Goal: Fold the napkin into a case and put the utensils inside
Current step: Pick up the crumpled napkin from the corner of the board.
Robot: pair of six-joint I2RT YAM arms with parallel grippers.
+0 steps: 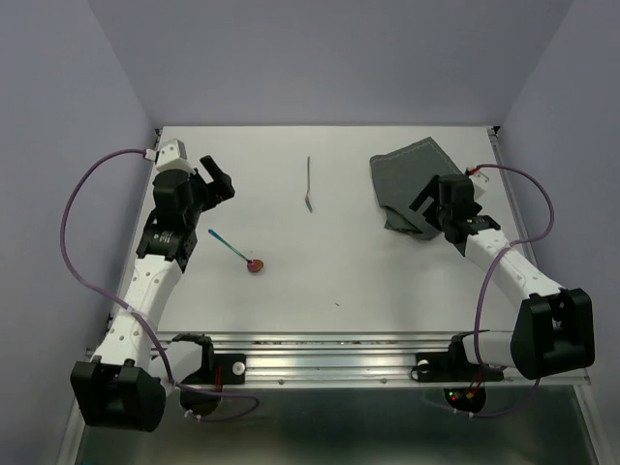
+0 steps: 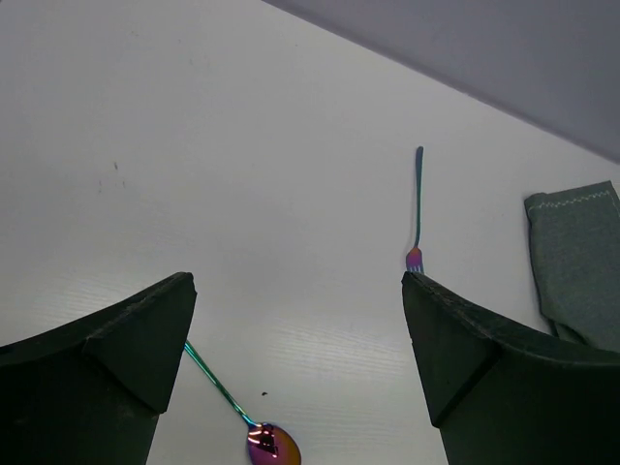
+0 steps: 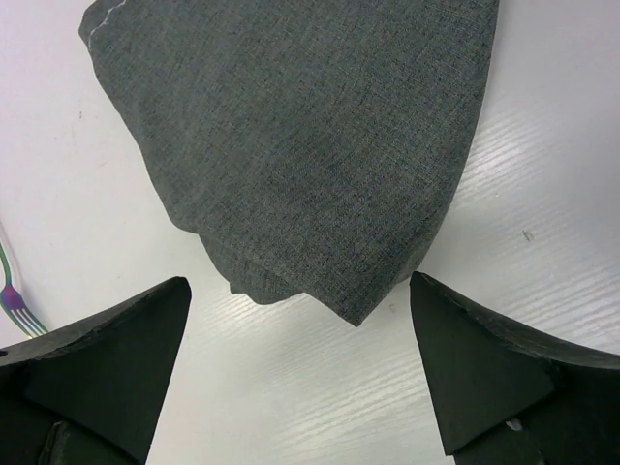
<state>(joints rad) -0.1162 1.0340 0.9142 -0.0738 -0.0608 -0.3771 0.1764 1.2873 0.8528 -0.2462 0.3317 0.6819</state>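
Observation:
The dark grey napkin (image 1: 405,174) lies loosely folded and mostly flat at the back right. It fills the top of the right wrist view (image 3: 310,145) and shows in the left wrist view (image 2: 581,257). My right gripper (image 1: 427,214) hovers open and empty at its near corner (image 3: 300,339). The spoon (image 1: 238,253), red bowl and teal handle, lies left of centre (image 2: 232,402). The slim grey utensil (image 1: 308,184) with a purple tip lies at the back centre (image 2: 418,203). My left gripper (image 1: 221,180) is open and empty, left of the spoon (image 2: 300,329).
The white table (image 1: 368,281) has walls at the back and both sides. Its metal rail (image 1: 329,363) runs along the near edge. The slim utensil's tip (image 3: 14,300) shows at the left edge of the right wrist view.

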